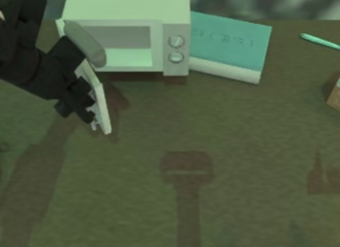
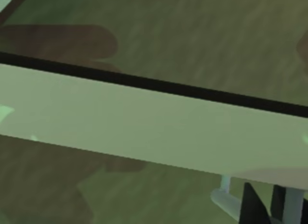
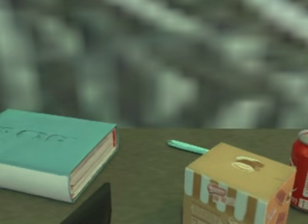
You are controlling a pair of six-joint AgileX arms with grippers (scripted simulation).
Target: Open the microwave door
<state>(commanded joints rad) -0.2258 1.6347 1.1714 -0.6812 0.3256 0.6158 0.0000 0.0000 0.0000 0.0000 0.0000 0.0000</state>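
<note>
The white microwave [image 1: 127,8] stands at the back left of the table, with two silver knobs [image 1: 176,49] on its right panel. The microwave door [image 1: 101,98] is swung far out toward the table's front left, leaving the cavity [image 1: 130,45] exposed. My left gripper [image 1: 91,115] is at the door's free end, shut on the slim handle. In the left wrist view the door's edge [image 2: 144,123] crosses the picture, and the handle [image 2: 226,201] runs in between my dark fingers [image 2: 252,207]. My right arm is outside the top view; one dark fingertip [image 3: 96,207] shows, set well off centre.
A flat teal book [image 1: 231,45] lies right of the microwave. A teal pen [image 1: 319,41] lies at the back right. A striped cardboard box [image 3: 238,185] and a red can [image 3: 301,166] stand at the right edge. Arm shadows fall on the green table [image 1: 212,125].
</note>
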